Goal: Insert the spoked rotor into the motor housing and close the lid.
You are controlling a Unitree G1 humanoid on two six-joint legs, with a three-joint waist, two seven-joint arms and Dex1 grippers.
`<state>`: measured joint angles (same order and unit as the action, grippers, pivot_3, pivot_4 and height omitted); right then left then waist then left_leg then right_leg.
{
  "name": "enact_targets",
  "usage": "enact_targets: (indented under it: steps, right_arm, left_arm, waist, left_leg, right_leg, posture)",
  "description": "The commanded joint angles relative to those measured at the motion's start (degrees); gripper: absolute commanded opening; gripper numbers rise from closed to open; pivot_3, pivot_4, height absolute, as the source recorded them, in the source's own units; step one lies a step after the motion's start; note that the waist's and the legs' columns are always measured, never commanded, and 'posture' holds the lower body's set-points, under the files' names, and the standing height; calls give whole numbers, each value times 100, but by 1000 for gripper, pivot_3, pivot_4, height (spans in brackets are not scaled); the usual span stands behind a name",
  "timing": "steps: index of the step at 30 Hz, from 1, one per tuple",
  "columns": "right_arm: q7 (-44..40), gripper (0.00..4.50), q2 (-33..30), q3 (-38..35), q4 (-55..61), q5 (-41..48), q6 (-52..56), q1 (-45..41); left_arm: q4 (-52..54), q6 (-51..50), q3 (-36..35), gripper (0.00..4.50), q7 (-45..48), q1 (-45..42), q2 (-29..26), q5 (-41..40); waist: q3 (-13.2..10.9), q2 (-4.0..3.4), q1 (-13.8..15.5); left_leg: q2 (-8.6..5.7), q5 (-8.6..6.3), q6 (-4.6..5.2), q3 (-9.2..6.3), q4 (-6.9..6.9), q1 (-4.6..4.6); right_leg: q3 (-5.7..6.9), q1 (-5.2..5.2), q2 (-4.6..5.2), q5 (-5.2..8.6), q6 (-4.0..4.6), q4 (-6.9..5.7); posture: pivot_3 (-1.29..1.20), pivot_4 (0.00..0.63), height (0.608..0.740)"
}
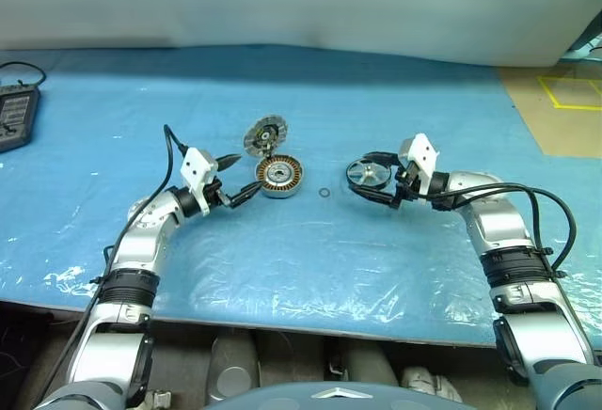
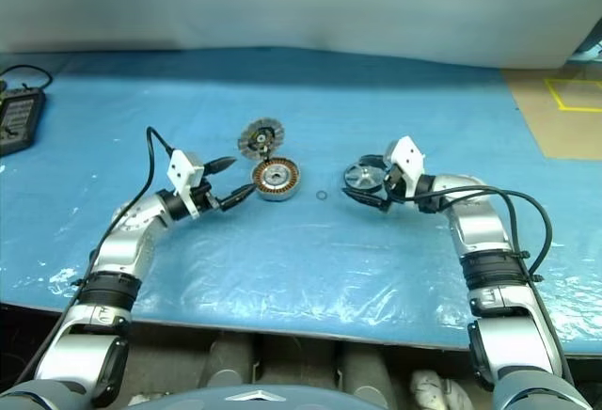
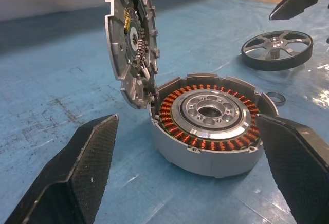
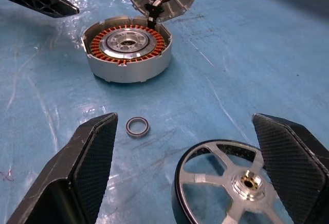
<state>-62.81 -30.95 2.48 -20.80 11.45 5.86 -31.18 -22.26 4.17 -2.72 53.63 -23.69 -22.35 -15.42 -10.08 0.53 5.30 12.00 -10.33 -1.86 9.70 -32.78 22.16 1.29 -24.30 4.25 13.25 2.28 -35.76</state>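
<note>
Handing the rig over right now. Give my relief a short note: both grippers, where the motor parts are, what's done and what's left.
Left gripper: open, empty, beside the motor housing.
Right gripper: open, fingers either side of the spoked rotor, not closed on it.
Housing sits on the blue table cover, windings exposed. The lid stands raised at the housing's far edge. The rotor lies flat on the cover. A small loose ring lies between housing and rotor.
Done: nothing inserted yet.
Left: grip rotor, seat it in housing, close lid.

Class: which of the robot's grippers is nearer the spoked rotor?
Right. The right gripper has its open fingers either side of the spoked rotor; the left gripper is across at the motor housing.
</note>
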Motion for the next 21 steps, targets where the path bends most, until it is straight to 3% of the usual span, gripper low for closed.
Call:
enact_targets:
  steps: [1, 6, 11, 16, 21]
  right_arm:
    - [12, 4330, -12, -40, -40, 7, -158, -106]
    - [21, 4330, -29, -48, 71, 41, -138, 1]
    - [67, 4330, -9, -56, 231, 70, -111, 154]
    - [172, 4330, 60, -73, 300, 92, -119, 202]
    - [231, 4330, 97, -78, 295, 83, -169, 193]
  left_arm:
    - [558, -236, 80, 4495, 283, 226, -350, -30]
    - [1808, -1397, 324, 4495, 1248, 435, -1371, -420]
    - [1963, -1716, 566, 4495, 1937, -324, -1824, -495]
    - [931, -980, 1201, 4495, 2834, -1714, -1717, 33]
    - [-1266, 767, 2090, 4495, 3687, -3161, -1244, 1061]
  waist:
    - [0, 0, 1]
    - [-1, 0, -1]
    - [-1, -2, 44]
    - [0, -4, 17]
    - [1, -5, 0]
  left_leg:
    - [0, 0, 0, 0, 1, 0]
    - [6, 0, 0, 1, 3, -2]
    - [-2, -1, -5, 6, -1, -9]
    - [-4, 11, -21, 9, -4, -16]
    - [-5, 20, -10, 8, 1, -15]
  right_leg:
    - [0, 0, 0, 0, 0, 1]
    - [2, -1, -2, 2, 3, -1]
    - [0, 10, 6, 2, 4, 0]
    - [-4, 14, 6, 2, 3, -6]
    - [-6, 12, 2, 1, 2, -2]
  posture:
    - [0, 150, 740]
    - [0, 150, 740]
    - [0, 150, 740]
    - [0, 150, 740]
    - [0, 150, 740]
